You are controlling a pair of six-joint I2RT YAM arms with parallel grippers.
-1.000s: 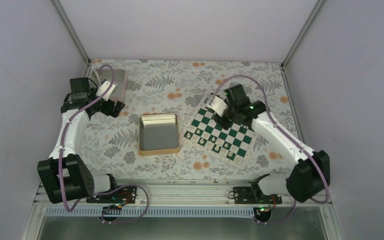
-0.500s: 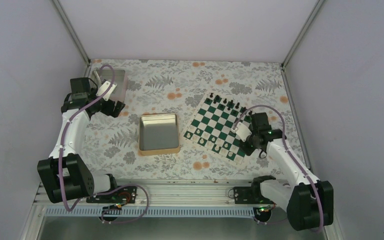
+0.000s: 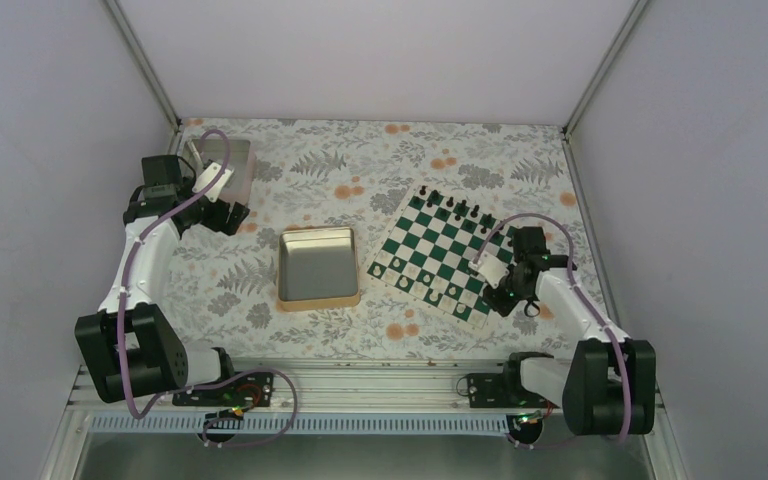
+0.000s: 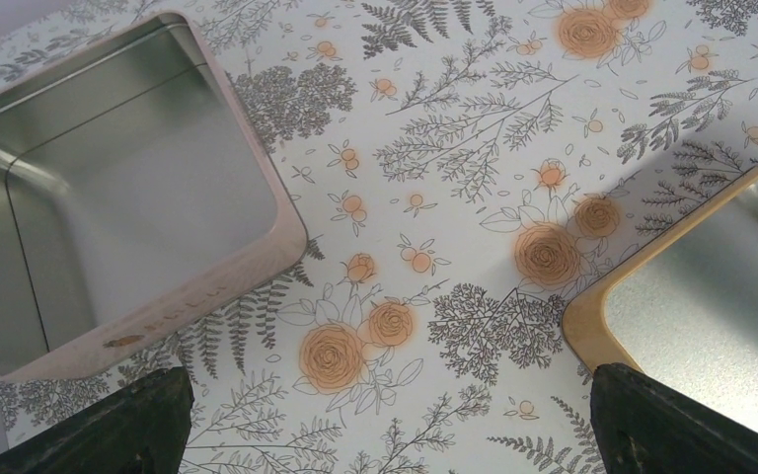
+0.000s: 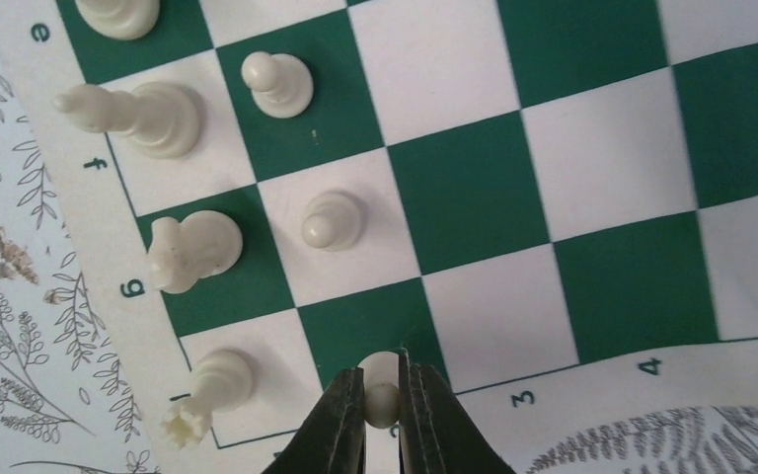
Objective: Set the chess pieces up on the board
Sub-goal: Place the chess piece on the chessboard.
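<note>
The green and white board (image 3: 442, 262) lies right of centre; it also fills the right wrist view (image 5: 474, 188). My right gripper (image 5: 383, 395) is shut on a small white pawn (image 5: 382, 387) over the green square at the board's near right corner. In the top view the right gripper (image 3: 501, 290) sits at that corner. White pieces stand close by: a rook (image 5: 212, 387), a knight (image 5: 189, 249), a bishop (image 5: 133, 114) and two pawns (image 5: 332, 219). My left gripper (image 3: 222, 212) is open and empty by the pinkish tray (image 4: 109, 197).
A gold-rimmed metal tin (image 3: 317, 265) stands in the middle, its corner also in the left wrist view (image 4: 711, 286). Black pieces (image 3: 450, 207) line the board's far edge. The enclosure walls stand close on both sides.
My right arm has swung from the board's far side back to its near right corner, carrying a white pawn. The left arm has not moved.
</note>
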